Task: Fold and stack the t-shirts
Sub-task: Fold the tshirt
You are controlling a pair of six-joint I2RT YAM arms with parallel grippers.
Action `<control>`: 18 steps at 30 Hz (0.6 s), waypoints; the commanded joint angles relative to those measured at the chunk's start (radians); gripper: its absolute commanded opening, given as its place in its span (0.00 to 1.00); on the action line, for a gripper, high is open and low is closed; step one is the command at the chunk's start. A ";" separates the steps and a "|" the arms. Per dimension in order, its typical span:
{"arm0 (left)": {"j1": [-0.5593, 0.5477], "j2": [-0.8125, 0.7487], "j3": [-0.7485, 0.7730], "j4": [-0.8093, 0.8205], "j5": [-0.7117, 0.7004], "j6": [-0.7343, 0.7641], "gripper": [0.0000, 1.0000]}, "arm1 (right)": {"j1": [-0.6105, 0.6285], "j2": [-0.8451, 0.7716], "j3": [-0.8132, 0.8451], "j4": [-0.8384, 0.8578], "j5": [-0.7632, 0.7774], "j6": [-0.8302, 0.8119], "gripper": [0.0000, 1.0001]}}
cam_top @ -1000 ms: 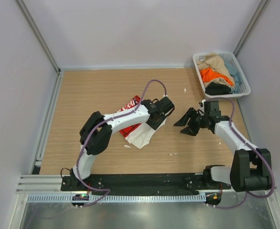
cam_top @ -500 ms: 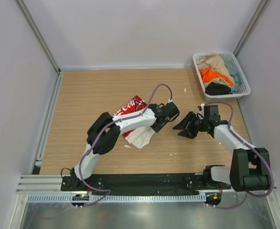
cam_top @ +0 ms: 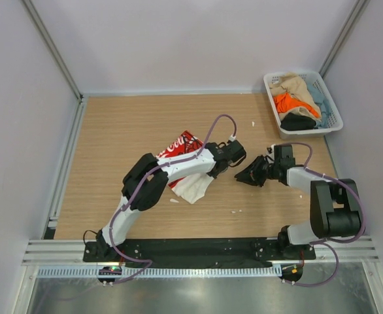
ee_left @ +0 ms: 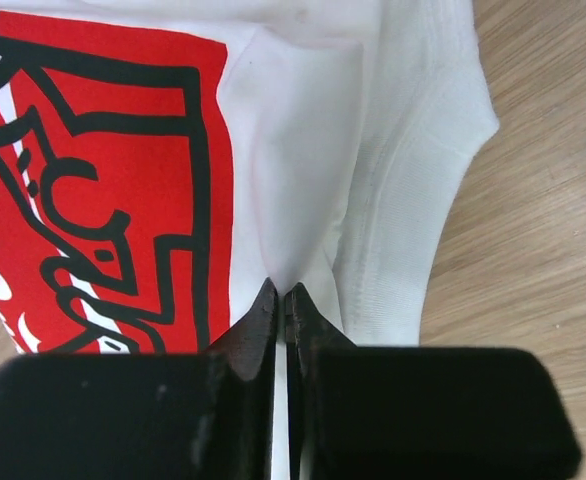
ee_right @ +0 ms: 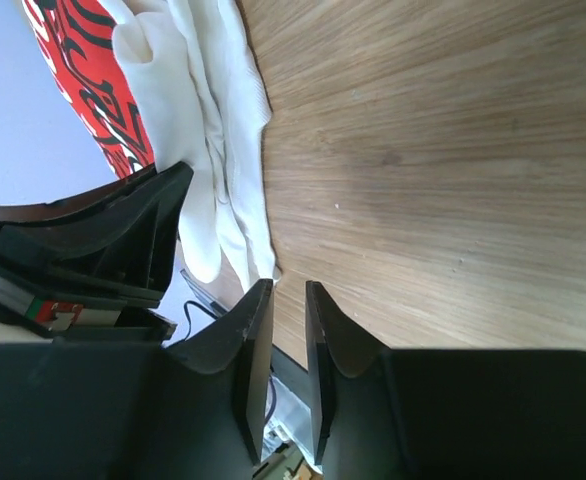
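While the left hand (ee_left: 280, 300) is pressed together on a fold of the white t-shirt (ee_left: 303, 150), pinching it just right of the red print, the right hand (ee_right: 285, 300) holds nothing. Its fingers are a narrow slit apart with bare table (ee_right: 423, 150) behind them.

In the top view the left hand (cam_top: 231, 156) sits at frame centre and the right hand (cam_top: 251, 174) is just to its right, near but not touching. The white t-shirt (cam_top: 193, 190) lies left of both hands and is bunched. Its long axis runs roughly upper to lower frame, with the red print at the upper end. The left arm is on it and the right is a short reach away. Any second grip means the right hand going left, short of the left hand, to the white edge at the upper left of its wrist view.

The other t-shirts (cam_top: 295, 98) are in the basket (cam_top: 272, 98), upper right.

Versus a second ago, the right hand has slid left toward the left hand and its fingers have drawn in from a wide spread. The left hand has shifted slightly right and down.
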 commanded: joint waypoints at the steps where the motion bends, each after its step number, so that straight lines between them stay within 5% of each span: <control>1: -0.001 -0.001 0.046 0.010 -0.066 0.021 0.00 | 0.025 0.020 0.027 0.096 -0.015 0.044 0.24; 9: 0.011 -0.065 0.085 -0.016 0.006 -0.008 0.00 | 0.157 0.150 0.032 0.382 0.037 0.241 0.03; 18: 0.022 -0.110 0.100 -0.044 0.029 -0.039 0.00 | 0.234 0.301 0.107 0.567 0.109 0.325 0.01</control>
